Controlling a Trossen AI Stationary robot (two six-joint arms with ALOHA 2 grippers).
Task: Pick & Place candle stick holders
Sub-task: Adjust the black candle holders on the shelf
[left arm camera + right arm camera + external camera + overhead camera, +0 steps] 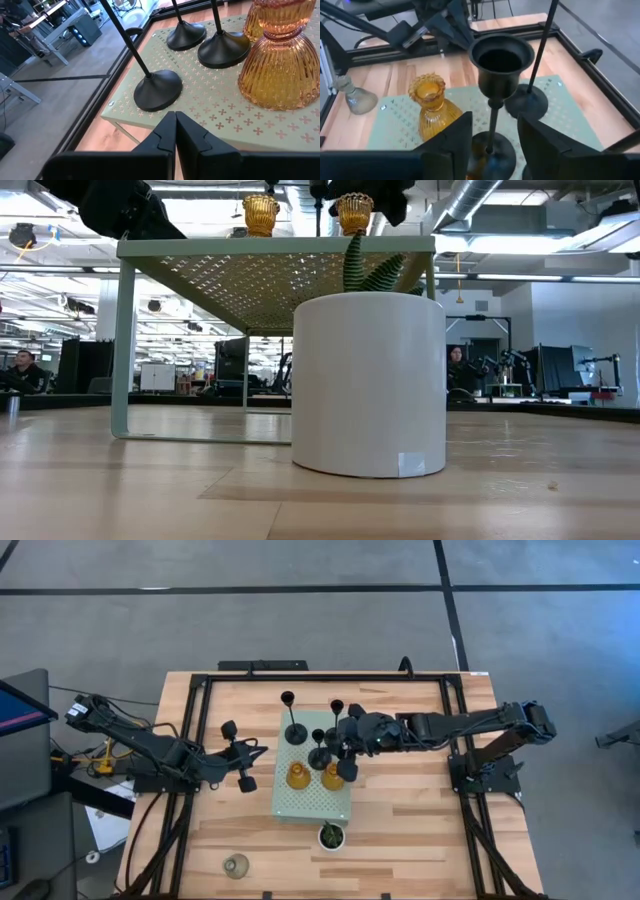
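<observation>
Presently, the right claw (492,137) was found over the pale green perforated board (312,802), its fingers parted on either side of the thin stem of a black holder (496,75), without visibly pressing it. That holder stood upright, its long axis vertical, round base on the board directly between and just ahead of the fingers, cup top above them. The right arm was plainly the nearer; the left claw (243,753), fingers pressed together and holding nothing, was stationed beside the board's left edge.

Five holders were noted on the board: three of matt black metal and two squat amber glass ones (297,776), ribbed and translucent. A clear-grey glass holder (236,865) remained apart on the wooden worktop (420,840) near its front edge, well away from both claws. It was judged that this piece remained to be placed, being nearer the left arm.
</observation>
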